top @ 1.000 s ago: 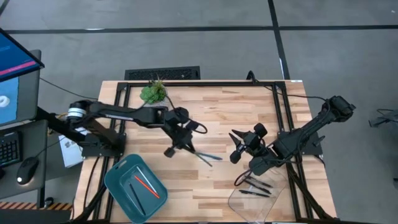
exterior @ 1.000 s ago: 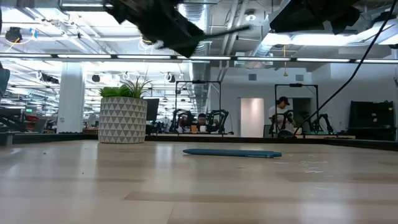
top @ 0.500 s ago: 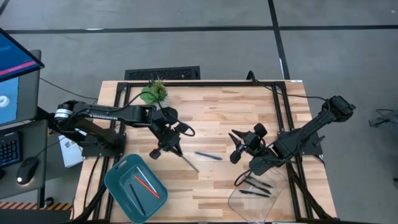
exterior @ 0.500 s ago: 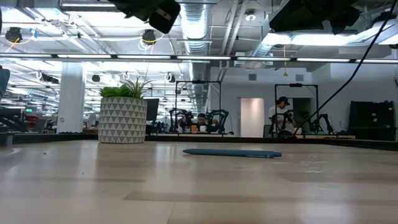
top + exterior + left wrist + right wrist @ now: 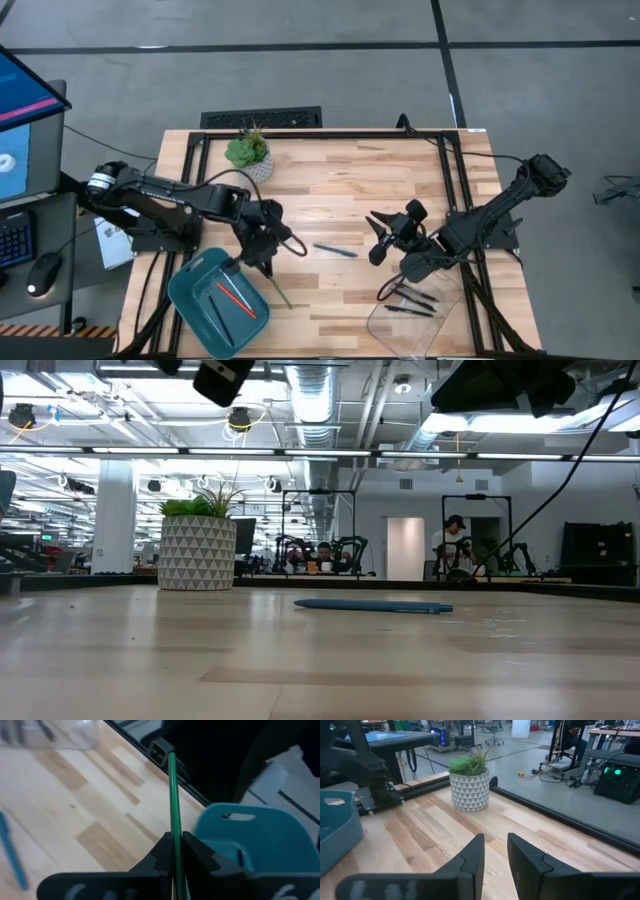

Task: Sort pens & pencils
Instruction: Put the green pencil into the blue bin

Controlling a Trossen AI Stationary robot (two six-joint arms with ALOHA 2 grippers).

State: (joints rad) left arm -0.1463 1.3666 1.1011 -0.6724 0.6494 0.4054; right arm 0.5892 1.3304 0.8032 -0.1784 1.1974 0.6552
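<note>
Looking down from the high view first, I have the left gripper (image 5: pixel 262 258) clamped on a dark greenish pencil (image 5: pixel 274 287) whose long axis slants away from the fingers toward the near table (image 5: pixel 350 180) edge, and the teal tray (image 5: pixel 190 295) lies just beside it on the left arm's own side, so I judge the coming move is a short carry that way to drop the pencil with its mates. In that tray I count three sticks, one orange-red pencil (image 5: pixel 238 299), one pale stick next to it and one darker stick further left that I cannot make out clearly. One teal-blue pen (image 5: pixel 335 250) lies loose mid-table, between the two arms and nearer the right gripper (image 5: pixel 377 237), which waits with its fingers apart and empty. In the clear tray (image 5: pixel 455 300) by the right arm I count three black pens (image 5: pixel 412 298), as near as I can tell. From the low view I only see the teal-blue pen lying flat across the table and one potted plant (image 5: pixel 197 542) behind it; both arms hang above. Through the left wrist view the green pencil runs straight out between the closed fingers, its tip pointing past the table edge, the teal tray just off to one side. Through the right wrist view the fingers stand parted on nothing, facing the plant.
</note>
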